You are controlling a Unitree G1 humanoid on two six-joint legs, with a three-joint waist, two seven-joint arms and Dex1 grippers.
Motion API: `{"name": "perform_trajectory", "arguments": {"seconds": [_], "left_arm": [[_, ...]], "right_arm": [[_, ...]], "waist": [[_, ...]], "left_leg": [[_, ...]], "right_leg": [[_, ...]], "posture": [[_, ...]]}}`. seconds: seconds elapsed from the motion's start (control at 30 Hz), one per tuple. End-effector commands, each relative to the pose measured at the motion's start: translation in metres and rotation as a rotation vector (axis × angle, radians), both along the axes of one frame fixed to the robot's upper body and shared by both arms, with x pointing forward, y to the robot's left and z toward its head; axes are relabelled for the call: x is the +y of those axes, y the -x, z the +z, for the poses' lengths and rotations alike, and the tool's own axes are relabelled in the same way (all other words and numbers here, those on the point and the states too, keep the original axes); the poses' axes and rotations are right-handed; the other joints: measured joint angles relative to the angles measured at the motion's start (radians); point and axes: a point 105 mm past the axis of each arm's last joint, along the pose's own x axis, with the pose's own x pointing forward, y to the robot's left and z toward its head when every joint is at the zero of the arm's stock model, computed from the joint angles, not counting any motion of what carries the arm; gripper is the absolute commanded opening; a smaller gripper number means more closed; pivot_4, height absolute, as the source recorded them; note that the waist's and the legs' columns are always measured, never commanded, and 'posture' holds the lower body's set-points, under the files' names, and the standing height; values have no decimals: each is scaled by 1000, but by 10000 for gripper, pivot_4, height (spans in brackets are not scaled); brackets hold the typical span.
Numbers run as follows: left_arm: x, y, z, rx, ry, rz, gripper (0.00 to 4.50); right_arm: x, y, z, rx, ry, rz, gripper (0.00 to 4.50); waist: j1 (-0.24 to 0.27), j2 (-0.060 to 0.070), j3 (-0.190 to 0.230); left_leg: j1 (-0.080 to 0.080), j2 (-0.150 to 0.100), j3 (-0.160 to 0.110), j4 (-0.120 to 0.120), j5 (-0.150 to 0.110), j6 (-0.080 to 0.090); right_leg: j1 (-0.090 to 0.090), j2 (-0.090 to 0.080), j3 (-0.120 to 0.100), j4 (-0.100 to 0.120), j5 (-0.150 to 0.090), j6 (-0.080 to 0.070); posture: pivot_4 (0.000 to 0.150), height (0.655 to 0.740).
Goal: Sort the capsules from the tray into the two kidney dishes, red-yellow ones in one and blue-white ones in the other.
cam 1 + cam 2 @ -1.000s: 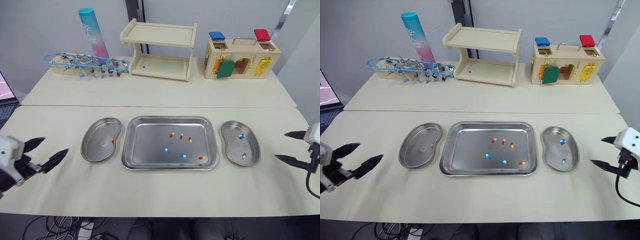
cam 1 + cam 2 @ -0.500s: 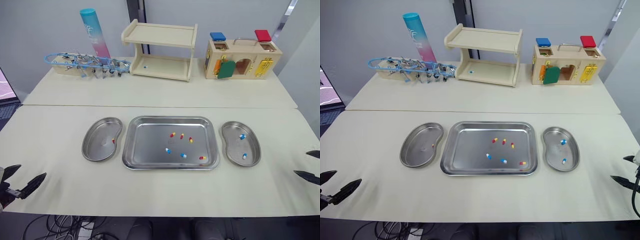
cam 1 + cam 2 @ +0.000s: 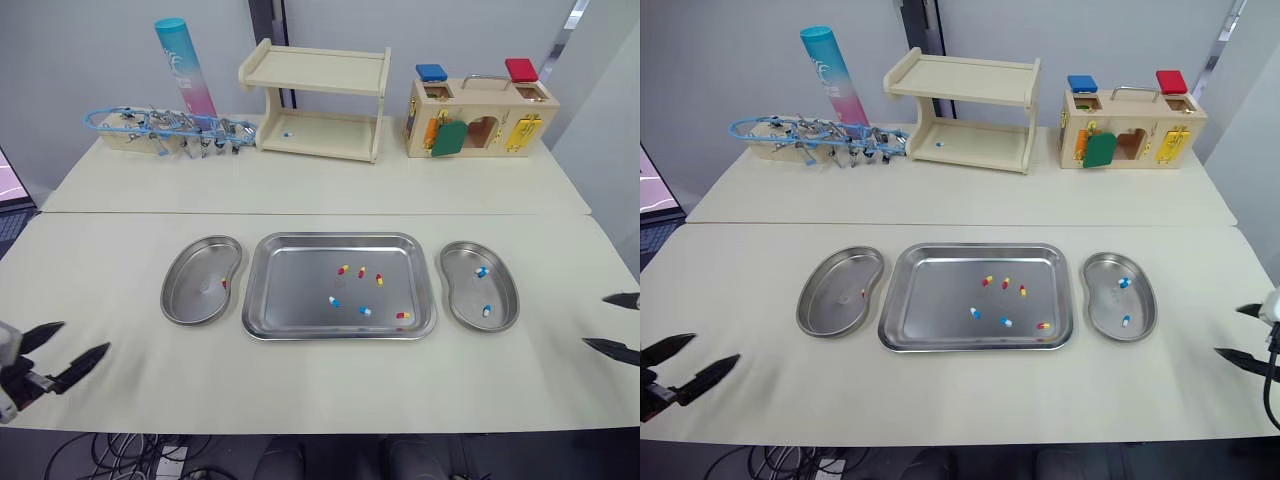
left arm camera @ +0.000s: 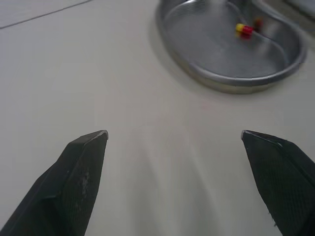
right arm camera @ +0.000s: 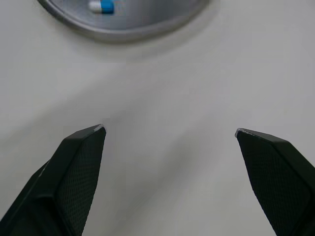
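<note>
A steel tray [image 3: 290,290] lies mid-table holding several capsules, among them a red-yellow one [image 3: 343,269] and a blue-white one [image 3: 334,301]. The left kidney dish [image 3: 190,295] holds one red-yellow capsule [image 3: 224,284], also seen in the left wrist view [image 4: 243,29]. Two blue-white capsules [image 3: 481,271] lie in the right kidney dish [image 3: 465,295]. My left gripper [image 3: 85,337] is open and holds nothing, low over the table near the front left edge. My right gripper [image 3: 595,320] is open too, at the far right, just beyond the right dish [image 5: 128,32].
Along the back stand a wooden shelf [image 3: 318,100], a wooden latch box [image 3: 480,118], a teal-pink tube [image 3: 185,65] and a rack of blue-handled tools [image 3: 165,128]. A seam [image 3: 300,212] crosses the table behind the dishes.
Over the last second both grippers drew back from the dishes toward the table's front corners. The left one has since edged forward a little. The capsules lie as before.
</note>
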Motion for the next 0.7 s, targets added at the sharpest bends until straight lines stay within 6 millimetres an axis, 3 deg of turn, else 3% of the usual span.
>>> {"name": "perform_trajectory", "arguments": {"seconds": [0.03, 0.2, 0.33, 0.53, 0.7], "left_arm": [[-43, -8, 14, -39, 30, -167, 45000], [-91, -11, 24, -62, 74, -319, 45000], [-131, -5, 29, -55, 118, -468, 45000], [-152, -1, 33, -50, 138, -548, 45000], [-155, -4, 37, -63, 148, -536, 45000]], "right_arm": [[52, -11, 16, -70, -42, 144, 44602], [120, -11, 22, -73, -170, 289, 44602], [182, -4, 12, -23, -289, 387, 44602], [237, -13, -9, -3, -364, 411, 44602], [265, -22, -18, -13, -365, 407, 28231]], "waist": [[-1, 0, 0], [2, 0, 0], [2, 0, 0], [3, -1, 0], [3, -1, 0]], "left_leg": [[0, 0, 0, 0, 0, 0], [-1, 0, 0, 0, 0, 0], [-1, 0, -1, 0, 0, 0], [-1, 0, -1, 0, 0, 0], [-1, 0, -2, 0, 0, 0]], "right_leg": [[0, 0, 0, 0, 0, 0], [0, 0, 0, -1, 0, 0], [0, 0, -1, -1, 0, 0], [-1, 0, -1, -1, 0, 0], [-1, 0, -1, -1, 0, 0]], "posture": [[1500, 7400], [1500, 7400], [1500, 7400], [1500, 7400], [1500, 7400]]}}
